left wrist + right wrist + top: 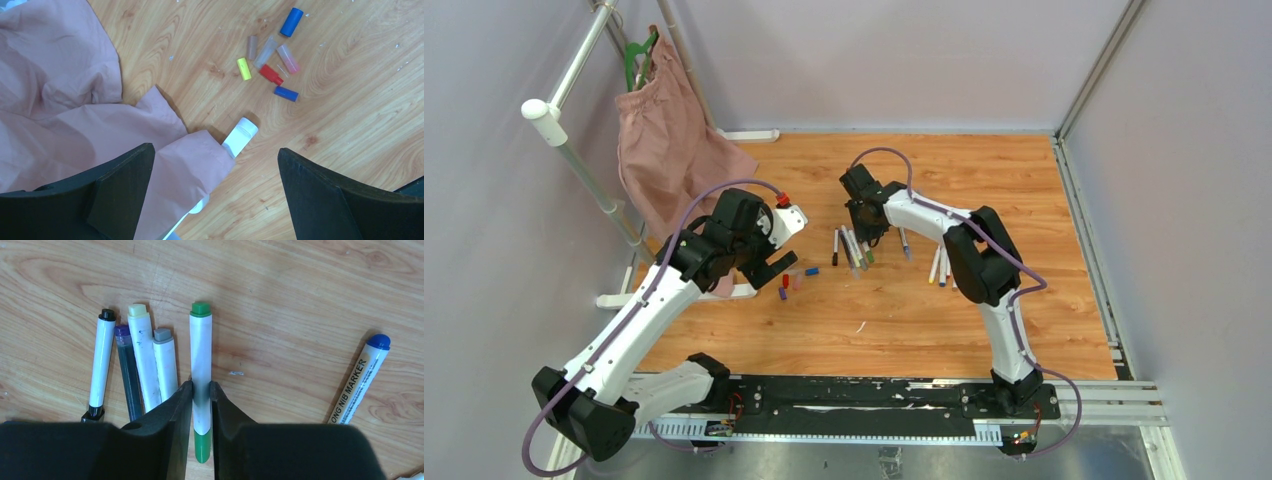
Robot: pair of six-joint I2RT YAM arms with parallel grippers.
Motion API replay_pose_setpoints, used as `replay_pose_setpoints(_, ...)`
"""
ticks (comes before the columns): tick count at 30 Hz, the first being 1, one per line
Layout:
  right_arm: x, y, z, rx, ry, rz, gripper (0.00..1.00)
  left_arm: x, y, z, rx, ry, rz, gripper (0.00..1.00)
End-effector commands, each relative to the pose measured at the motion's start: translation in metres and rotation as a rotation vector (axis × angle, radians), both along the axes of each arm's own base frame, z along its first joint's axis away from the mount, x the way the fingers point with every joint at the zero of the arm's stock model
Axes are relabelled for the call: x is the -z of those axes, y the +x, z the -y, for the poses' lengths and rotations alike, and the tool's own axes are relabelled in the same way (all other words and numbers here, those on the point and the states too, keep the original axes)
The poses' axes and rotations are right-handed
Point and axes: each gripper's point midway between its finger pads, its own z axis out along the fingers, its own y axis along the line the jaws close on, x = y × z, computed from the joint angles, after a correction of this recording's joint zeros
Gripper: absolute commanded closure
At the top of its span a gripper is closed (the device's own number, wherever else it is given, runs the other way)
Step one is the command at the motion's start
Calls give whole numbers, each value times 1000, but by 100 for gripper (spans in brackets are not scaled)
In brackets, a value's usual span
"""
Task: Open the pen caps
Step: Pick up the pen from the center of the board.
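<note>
Several loose pen caps lie on the wood floor, among them a blue one (291, 22), a yellow one (243, 68) and a red one (271, 74); in the top view they are a small cluster (792, 283). My left gripper (215, 160) (774, 268) hovers wide open just short of them, holding nothing. My right gripper (201, 385) (864, 232) is shut on a white pen with green ends (200, 345), which lies in a row of pens. Its white barrel sits between the fingertips, near the middle.
Beside the held pen lie a black-tipped pen (101, 365), a dark purple one (128, 370), two white barrels (142, 355) and a blue marker (365, 375). Pink cloth (60, 100) (669, 150) hangs from a white rack and drapes over its foot (241, 135). More pens (941, 265) lie further right.
</note>
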Motion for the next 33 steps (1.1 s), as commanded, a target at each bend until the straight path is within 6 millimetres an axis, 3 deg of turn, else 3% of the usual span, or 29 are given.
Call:
replay_pose_setpoints(1, 21, -9, 13, -4, -111, -41, 74, 5, -4, 3, 3, -20, -28, 0)
replay_pose_setpoints(5, 27, -10, 16, -13, -140, -59, 75, 3, -4, 10, 1, -63, -44, 0)
replay_pose_setpoints(8, 19, -11, 13, -11, -102, -64, 87, 1, -5, 18, 3, -104, -57, 0)
replay_pose_setpoints(10, 0, -10, 7, 5, -41, -44, 99, -2, -4, 21, -3, -122, -61, 0)
replay_pose_setpoints(13, -39, -6, -4, 20, 64, 21, 100, -5, 0, 24, -24, -141, -64, 0)
replay_pose_setpoints(17, -111, -12, -17, 58, 255, 175, 100, -26, 2, 38, -6, -224, -44, 0)
replay_pose_setpoints(22, -193, -52, -44, 59, 557, 336, 100, -65, 1, 66, 66, -388, -7, 0)
replay_pose_setpoints(27, -240, -95, -77, 28, 748, 421, 100, -74, -19, 96, 197, -524, -95, 0)
replay_pose_setpoints(33, -283, -121, -93, 19, 838, 501, 100, -75, -36, 114, 264, -625, -171, 0)
